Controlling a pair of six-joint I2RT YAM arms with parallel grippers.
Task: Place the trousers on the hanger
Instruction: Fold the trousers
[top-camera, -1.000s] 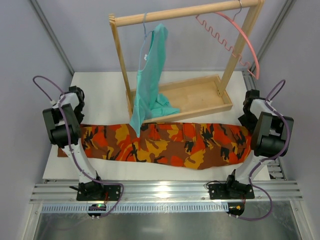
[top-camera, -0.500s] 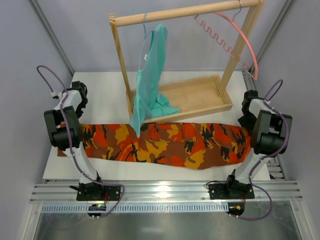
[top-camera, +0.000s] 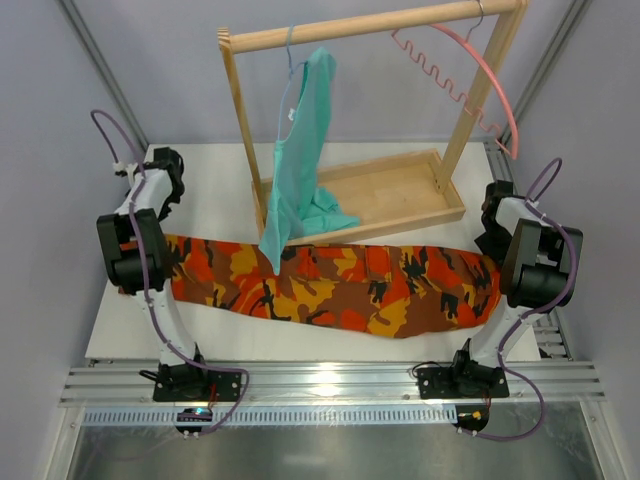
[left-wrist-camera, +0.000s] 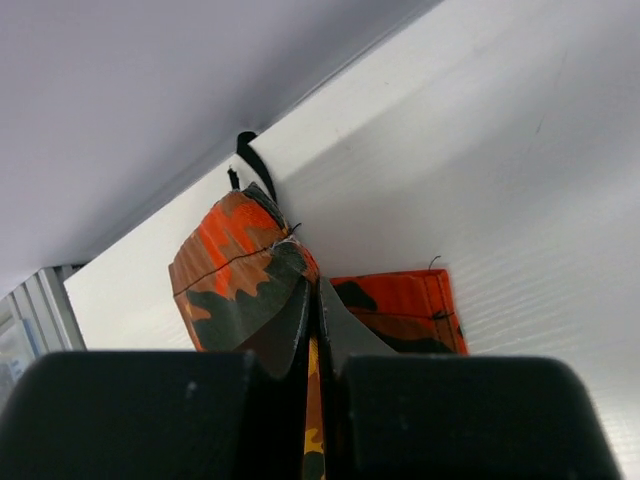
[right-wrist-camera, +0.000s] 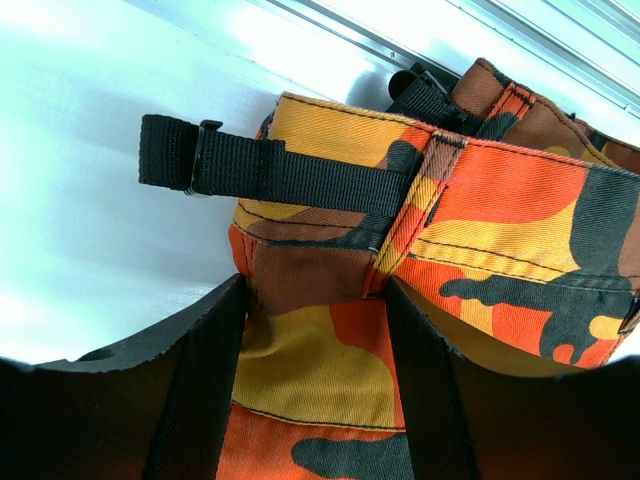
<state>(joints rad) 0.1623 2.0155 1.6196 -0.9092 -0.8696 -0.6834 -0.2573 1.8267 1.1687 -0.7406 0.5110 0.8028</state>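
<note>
On the table (top-camera: 200, 190): you are looking at the trousers (top-camera: 330, 285) lying flat in a long band across the white top, close to both arms, their woven cloth showing orange, red, yellow, brown and black blotches.
Left gripper (left-wrist-camera: 312, 300): its dark fingers are pressing together on the cuff end of the trousers, pinching a thin edge of cloth between them; the cuff is bunching into a fold.
Right gripper (right-wrist-camera: 315, 290): its black padded fingers are standing apart, straddling the waistband end, with stitched cloth filling the gap between them.
Strap (right-wrist-camera: 270, 170): black webbing is running flat along the waistband and sticking out past its edge.
Hanger (top-camera: 480, 70): it is hanging by a metal hook from the right end of the rail, pink, one arm sweeping in a smooth curve, the bar running in wavy notches, well apart from the trousers.
Rack (top-camera: 370, 25): pale round and square wooden bars are standing in a shallow wooden tray (top-camera: 400, 190) behind the trousers.
Teal garment (top-camera: 300, 170): it is hanging limp, its tip reaching the trousers' far edge.
</note>
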